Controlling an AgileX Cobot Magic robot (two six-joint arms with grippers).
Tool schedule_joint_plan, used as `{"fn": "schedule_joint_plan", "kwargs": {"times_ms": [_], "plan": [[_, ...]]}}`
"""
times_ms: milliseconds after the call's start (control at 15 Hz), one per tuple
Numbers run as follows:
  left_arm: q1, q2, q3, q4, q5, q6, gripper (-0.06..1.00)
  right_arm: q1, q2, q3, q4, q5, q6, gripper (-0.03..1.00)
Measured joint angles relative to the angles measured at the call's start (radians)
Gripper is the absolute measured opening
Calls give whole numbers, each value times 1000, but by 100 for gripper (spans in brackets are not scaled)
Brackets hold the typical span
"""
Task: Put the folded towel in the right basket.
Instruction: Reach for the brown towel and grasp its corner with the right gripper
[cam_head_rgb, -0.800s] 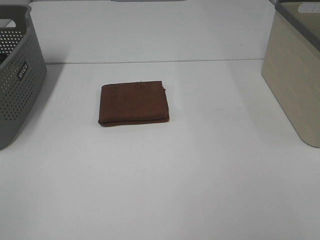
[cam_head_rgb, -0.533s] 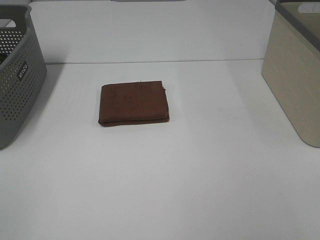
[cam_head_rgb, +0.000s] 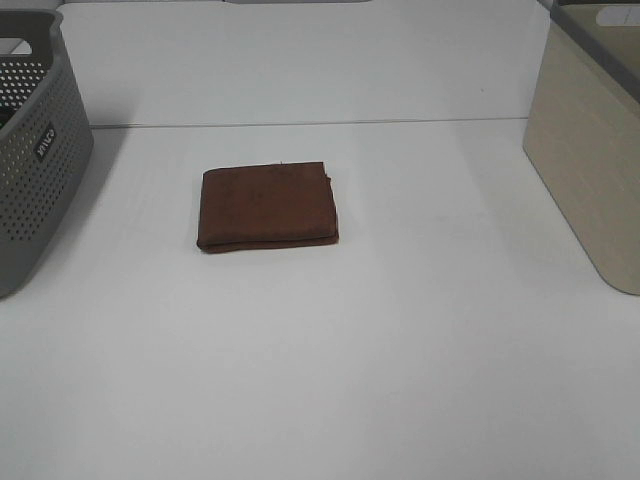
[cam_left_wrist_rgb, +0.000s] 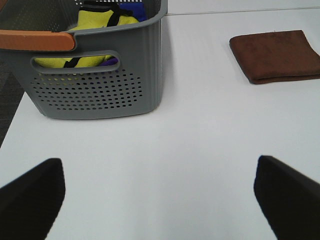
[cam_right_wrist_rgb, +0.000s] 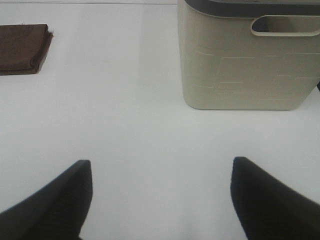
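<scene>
High cam: towel (cam_head_rgb: 267, 207) lies flat on the white surface (cam_head_rgb: 420, 360), left of centre. It's dark reddish-brown and folded into a neat rectangle w/ squarish corners. The top looks matte and the near edge a bit thicker, w/ a layer line showing. Grey basket (cam_head_rgb: 30, 170), perforated wall w/ a small label, sits at the left edge, well apart from the towel. Beige basket (cam_head_rgb: 590, 170) w/ a dark grey rim sits at the right edge, also well apart. Towel is closer to the grey one and touches neither.

Left wrist cam: left hand (cam_left_wrist_rgb: 160, 200) has both dark fingertips spread wide w/ only bare surface between, so it's open and holding nothing. Grey basket is near, just ahead of the hand. It has a slot handle, and a yellow cloth (cam_left_wrist_rgb: 97, 22) w/ black trim plus sth blue inside. An orange strip (cam_left_wrist_rgb: 35, 40) lies along its rim. Towel is beyond and off to the side, flat, w/ the rounded fold edge facing the cam.

Right wrist cam: right hand (cam_right_wrist_rgb: 160, 200) likewise has its fingertips far apart, nothing gripped. Beige basket stands ahead, upright, w/ a faint brick-like pattern on the wall and a slot handle under the rim. Towel is partly cut off at the frame edge, well apart from the basket. Stacked layers are visible at its fold.
</scene>
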Motion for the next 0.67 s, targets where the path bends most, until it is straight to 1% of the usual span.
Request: {"fn": "schedule_joint_plan", "kwargs": {"times_ms": [667], "plan": [[0, 0, 0, 0, 0, 0, 98, 0, 0, 0, 0, 0, 0, 73]]}}
